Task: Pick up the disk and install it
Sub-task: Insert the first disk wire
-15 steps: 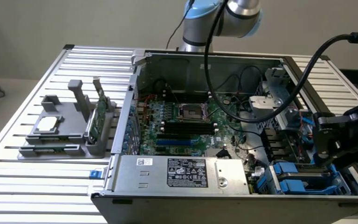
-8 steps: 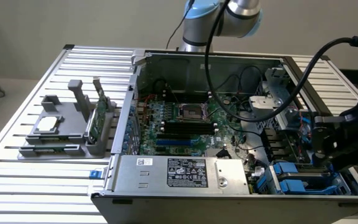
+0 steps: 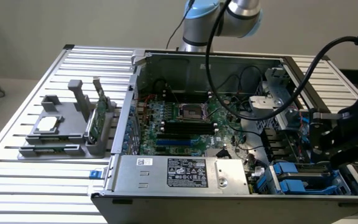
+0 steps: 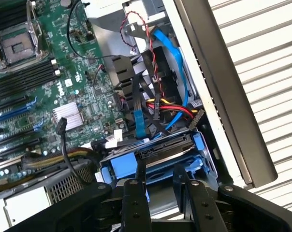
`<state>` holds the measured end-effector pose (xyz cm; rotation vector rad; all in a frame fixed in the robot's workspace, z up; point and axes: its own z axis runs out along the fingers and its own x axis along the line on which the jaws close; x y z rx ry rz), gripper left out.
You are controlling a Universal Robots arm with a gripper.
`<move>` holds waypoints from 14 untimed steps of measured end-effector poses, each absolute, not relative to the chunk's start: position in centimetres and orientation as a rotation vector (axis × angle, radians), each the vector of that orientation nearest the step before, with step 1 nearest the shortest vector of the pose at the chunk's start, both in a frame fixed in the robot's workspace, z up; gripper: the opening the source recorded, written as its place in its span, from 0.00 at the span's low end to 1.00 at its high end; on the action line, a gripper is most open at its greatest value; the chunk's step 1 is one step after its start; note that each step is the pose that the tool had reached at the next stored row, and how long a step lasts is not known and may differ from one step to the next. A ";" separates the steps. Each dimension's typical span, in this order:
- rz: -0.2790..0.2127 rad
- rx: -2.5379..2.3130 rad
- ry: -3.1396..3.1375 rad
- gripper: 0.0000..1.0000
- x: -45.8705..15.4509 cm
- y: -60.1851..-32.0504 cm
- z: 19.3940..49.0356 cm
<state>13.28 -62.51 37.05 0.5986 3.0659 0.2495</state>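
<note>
Just beyond the parted fingers (image 4: pixel 135 198) lies the disk (image 4: pixel 158 159).

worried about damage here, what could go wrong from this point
1. The blue cable and red-yellow wires sit right behind the disk, close to the hand; they could snag or get pinched.
2. The arm's black cable sags into the case over the board and might catch on parts.

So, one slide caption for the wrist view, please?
Tool close to the blue-framed disk inside the computer case, beside cables and the motherboard.
</note>
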 end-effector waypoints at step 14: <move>0.379 0.760 3.015 0.36 13.4 -62.5 36.7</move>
